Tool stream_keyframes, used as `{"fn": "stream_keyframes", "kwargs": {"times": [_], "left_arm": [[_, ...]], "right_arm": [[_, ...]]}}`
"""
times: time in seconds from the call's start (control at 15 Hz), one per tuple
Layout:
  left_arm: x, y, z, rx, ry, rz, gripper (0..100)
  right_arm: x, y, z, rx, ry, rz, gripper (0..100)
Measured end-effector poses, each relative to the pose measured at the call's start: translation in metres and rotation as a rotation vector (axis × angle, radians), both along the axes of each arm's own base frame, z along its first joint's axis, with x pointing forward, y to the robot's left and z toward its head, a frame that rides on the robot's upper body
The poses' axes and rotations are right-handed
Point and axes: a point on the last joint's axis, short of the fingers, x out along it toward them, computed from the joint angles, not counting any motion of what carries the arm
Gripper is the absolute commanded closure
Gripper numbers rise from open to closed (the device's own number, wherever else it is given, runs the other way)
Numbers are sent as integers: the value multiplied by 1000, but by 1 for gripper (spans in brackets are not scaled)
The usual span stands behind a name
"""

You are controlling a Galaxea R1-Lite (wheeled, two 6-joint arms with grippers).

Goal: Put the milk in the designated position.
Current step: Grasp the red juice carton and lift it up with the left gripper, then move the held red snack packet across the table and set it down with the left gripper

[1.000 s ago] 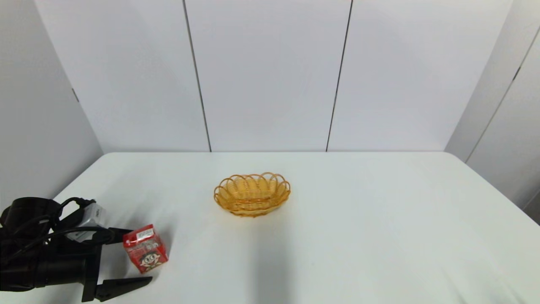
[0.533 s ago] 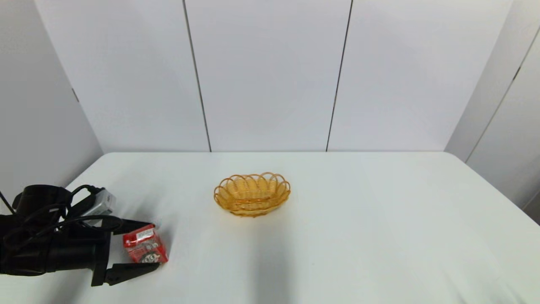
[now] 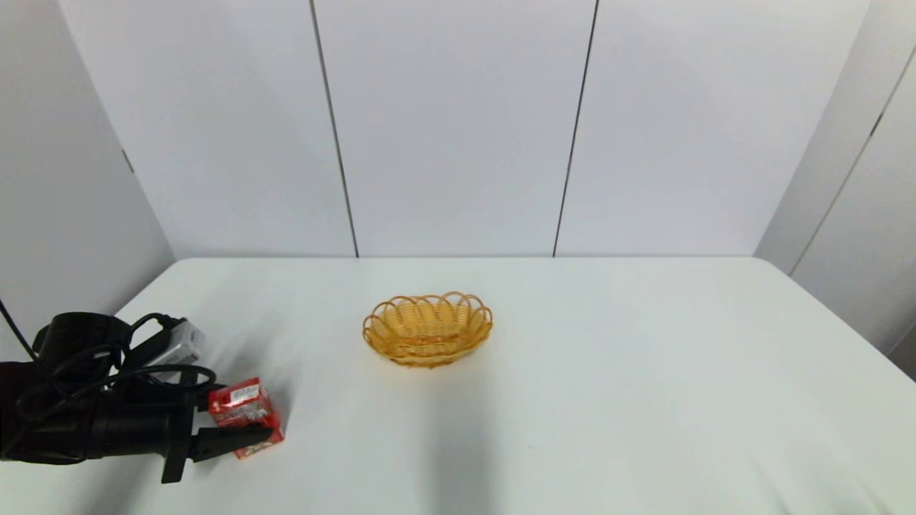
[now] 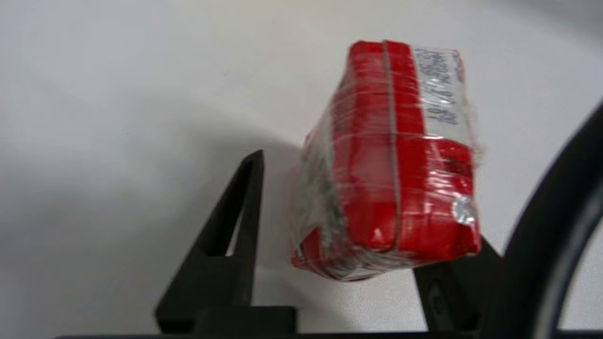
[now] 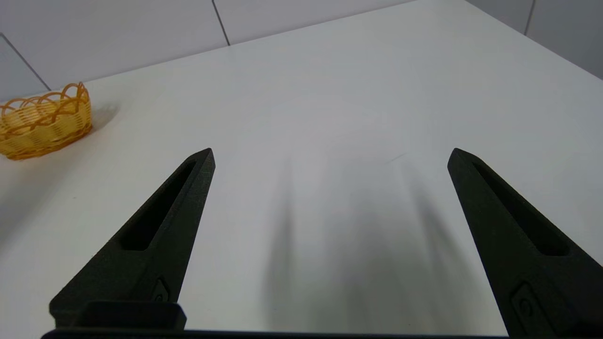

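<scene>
The milk (image 3: 243, 413), a small red carton with a white label, stands on the white table near its front left corner. My left gripper (image 3: 247, 415) reaches in from the left and straddles it, open, with the jaws narrowed around the carton. In the left wrist view a strip of table shows between one finger (image 4: 235, 226) and the milk (image 4: 391, 155); the other finger is mostly hidden behind the carton. No mark on the tabletop shows the designated position. My right gripper (image 5: 330, 153) hovers open over bare table, out of the head view.
An orange-yellow woven basket (image 3: 427, 329) sits near the table's middle, well right of and beyond the milk; it shows at the edge of the right wrist view, basket (image 5: 42, 122). White wall panels stand behind the table (image 3: 644, 372).
My left gripper has slid forward around the milk and its fingers have closed in from a wide spread. The carton has stayed in place.
</scene>
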Motion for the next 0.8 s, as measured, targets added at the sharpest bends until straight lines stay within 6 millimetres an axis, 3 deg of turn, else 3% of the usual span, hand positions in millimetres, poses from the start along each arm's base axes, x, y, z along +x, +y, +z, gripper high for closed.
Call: {"fn": "stream_keyframes", "kwargs": {"times": [0.33, 0.47, 0.8], "left_arm": [[3, 1, 9, -10, 0, 23, 100], [17, 4, 30, -8, -45, 64, 100], [70, 3, 110, 15, -242, 156, 100]], "right_arm": [[0, 0, 0, 0, 0, -1, 0], [0, 0, 0, 0, 0, -1, 0], [0, 0, 0, 0, 0, 0, 0]]}}
